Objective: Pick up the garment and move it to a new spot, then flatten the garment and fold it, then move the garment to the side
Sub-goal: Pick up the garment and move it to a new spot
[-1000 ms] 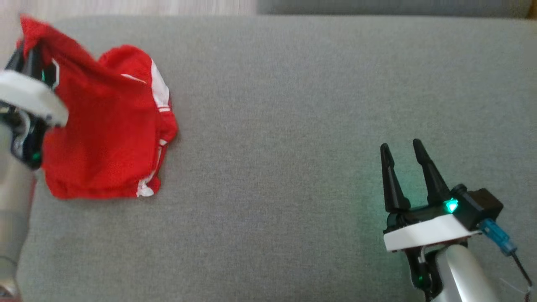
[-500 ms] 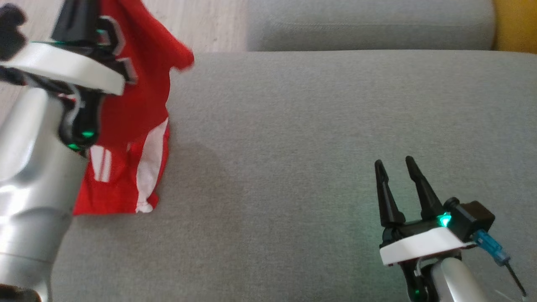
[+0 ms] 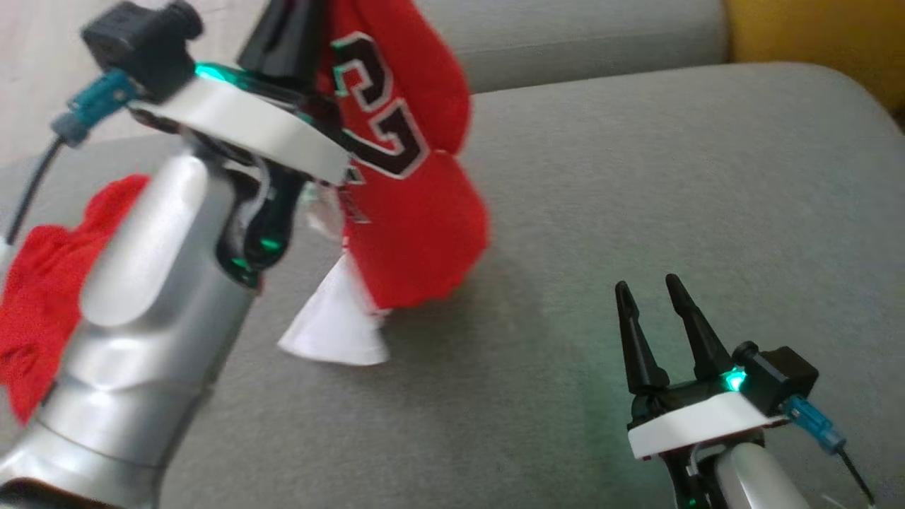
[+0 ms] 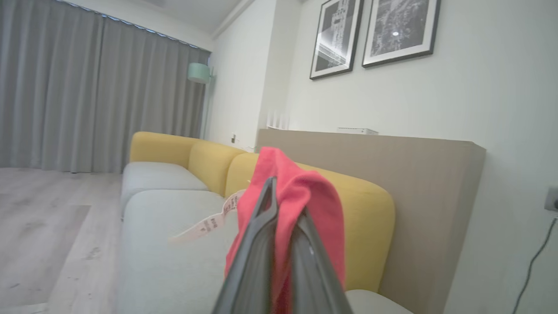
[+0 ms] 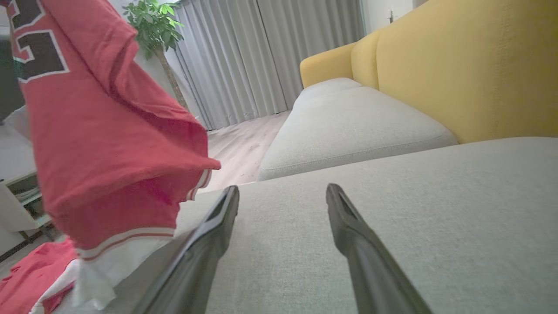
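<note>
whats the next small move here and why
Probably carry the garment rightward, toward the bare middle of the grey cushion. The left gripper is shut on it and holds it raised, with its white hem touching the cushion near the left side; the right gripper sits open over bare fabric.

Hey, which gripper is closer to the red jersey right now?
Left. The left gripper is shut on the red jersey, holding it up above the grey cushion. The right gripper is open, well apart on the jersey's right.
</note>
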